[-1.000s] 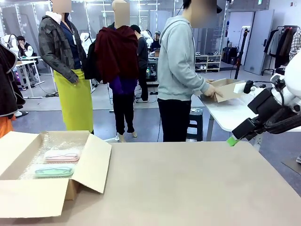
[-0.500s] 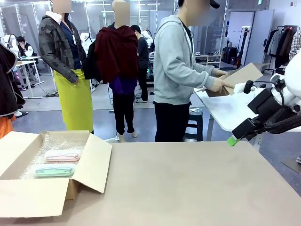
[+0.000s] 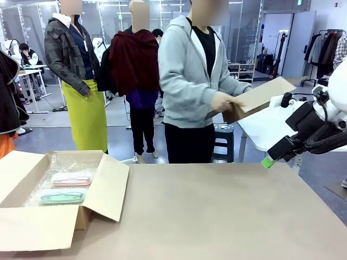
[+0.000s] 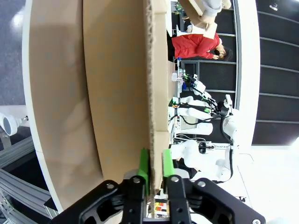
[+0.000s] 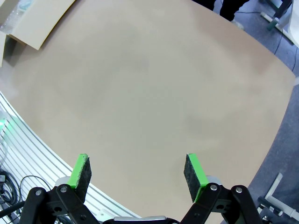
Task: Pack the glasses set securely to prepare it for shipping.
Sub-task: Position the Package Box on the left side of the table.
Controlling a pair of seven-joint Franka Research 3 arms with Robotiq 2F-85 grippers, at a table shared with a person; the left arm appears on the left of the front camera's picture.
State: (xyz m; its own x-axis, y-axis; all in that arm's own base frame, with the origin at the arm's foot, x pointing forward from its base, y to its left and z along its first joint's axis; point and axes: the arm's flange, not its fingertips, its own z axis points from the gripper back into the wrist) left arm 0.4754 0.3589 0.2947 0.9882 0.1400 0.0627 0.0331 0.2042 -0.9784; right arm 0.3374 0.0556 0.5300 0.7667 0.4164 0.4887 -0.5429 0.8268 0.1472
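- Both cases of the set already lie in the open box (image 3: 51, 216) at the lower left of the front view: the pink case (image 3: 71, 179) behind, the mint case (image 3: 62, 196) in front, just beside each other.
- They rest on bubble wrap (image 3: 65, 165) lining the box floor.
- Left to do, by my reading: cover the cases, fold the flaps, seal the box. All flaps stand open now.
- Left claw (image 4: 155, 170), bottom centre of its wrist view: pads close together astride the flap (image 4: 156, 70) edge; whether they pinch it I cannot tell.
- Right claw (image 5: 138, 171), bottom of its view: fingers wide apart, empty, over bare bench (image 5: 154, 88).
- A person (image 3: 190, 81) at the far side holds a second cardboard box (image 3: 259, 97), upper right.
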